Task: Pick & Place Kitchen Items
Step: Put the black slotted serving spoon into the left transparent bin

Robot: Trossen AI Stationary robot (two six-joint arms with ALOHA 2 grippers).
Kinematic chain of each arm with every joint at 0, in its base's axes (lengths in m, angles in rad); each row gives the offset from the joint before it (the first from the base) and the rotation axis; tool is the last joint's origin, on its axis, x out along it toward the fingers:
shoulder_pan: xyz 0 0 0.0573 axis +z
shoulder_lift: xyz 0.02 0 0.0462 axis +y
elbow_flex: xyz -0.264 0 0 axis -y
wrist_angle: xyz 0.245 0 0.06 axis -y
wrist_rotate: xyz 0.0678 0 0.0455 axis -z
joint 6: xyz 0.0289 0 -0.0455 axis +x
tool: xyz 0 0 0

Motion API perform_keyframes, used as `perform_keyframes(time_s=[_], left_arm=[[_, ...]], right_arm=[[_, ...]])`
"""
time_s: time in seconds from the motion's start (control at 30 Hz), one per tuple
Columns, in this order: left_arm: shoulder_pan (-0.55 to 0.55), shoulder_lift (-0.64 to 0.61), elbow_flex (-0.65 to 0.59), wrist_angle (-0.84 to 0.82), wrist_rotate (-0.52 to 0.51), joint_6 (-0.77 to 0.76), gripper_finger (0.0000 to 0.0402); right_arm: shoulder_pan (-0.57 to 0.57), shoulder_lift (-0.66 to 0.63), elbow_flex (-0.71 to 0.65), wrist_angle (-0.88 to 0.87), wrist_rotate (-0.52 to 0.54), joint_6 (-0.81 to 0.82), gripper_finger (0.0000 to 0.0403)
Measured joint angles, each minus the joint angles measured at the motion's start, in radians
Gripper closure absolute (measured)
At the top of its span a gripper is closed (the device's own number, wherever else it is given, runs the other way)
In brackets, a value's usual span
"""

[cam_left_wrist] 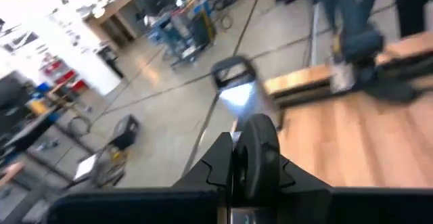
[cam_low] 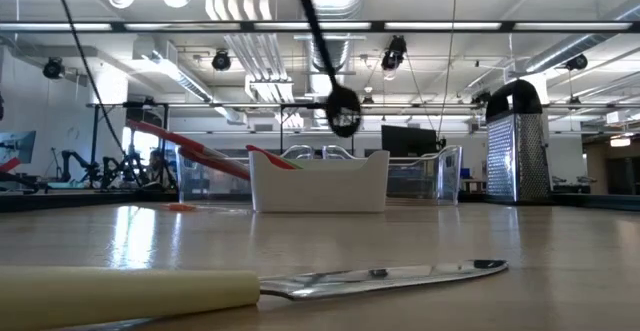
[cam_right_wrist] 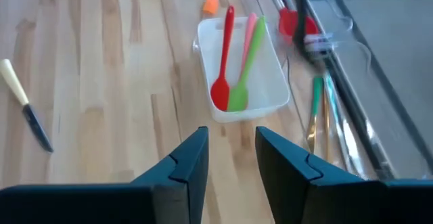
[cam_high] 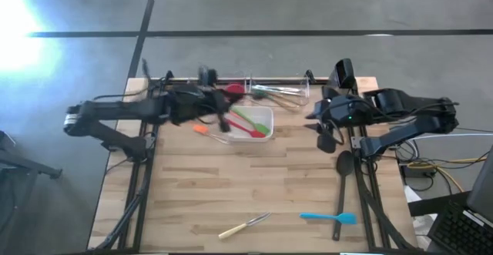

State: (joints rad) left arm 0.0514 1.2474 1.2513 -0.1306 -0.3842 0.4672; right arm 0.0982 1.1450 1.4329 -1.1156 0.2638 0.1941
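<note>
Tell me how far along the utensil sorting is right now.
Done: red spoon, pink and green spoons lie in the white dish. In hand: the left gripper, shut, lifts a black ladle above the dish. The right gripper hangs open, empty. Left: the knife, blue spatula and black spoon on the table.

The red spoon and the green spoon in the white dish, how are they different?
The red spoon has a longer handle that pokes out past the white dish's rim; the green spoon is shorter. The red spoon's bowl looks rounder, the green spoon's bowl squarer. The red spoon lies nearly straight, the green spoon slants. Both lie in the dish, bowls side by side.
</note>
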Motion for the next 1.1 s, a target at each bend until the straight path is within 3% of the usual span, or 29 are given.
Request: perform_keyframes(time_s=[0.2, 0.43, 0.73, 1.1], left_arm=[[0.095, -0.177, -0.022, -0.157, 0.003, -0.080, 0.0378], [0.239, -0.281, -0.140, -0.088, -0.025, -0.296, 0.0378], [0.365, -0.318, -0.326, 0.021, -0.041, -0.533, 0.0378], [0.437, -0.295, -0.424, 0.096, -0.076, -0.608, 0.0378]], right_arm=[[0.000, -0.046, -0.045, 0.021, 0.002, 0.008, 0.0298], [0.000, -0.045, -0.077, 0.054, 0.034, -0.029, 0.0316], [0.000, -0.039, -0.115, 0.049, 0.035, -0.032, 0.0332], [0.000, -0.040, -0.119, 0.053, 0.038, -0.034, 0.0328]])
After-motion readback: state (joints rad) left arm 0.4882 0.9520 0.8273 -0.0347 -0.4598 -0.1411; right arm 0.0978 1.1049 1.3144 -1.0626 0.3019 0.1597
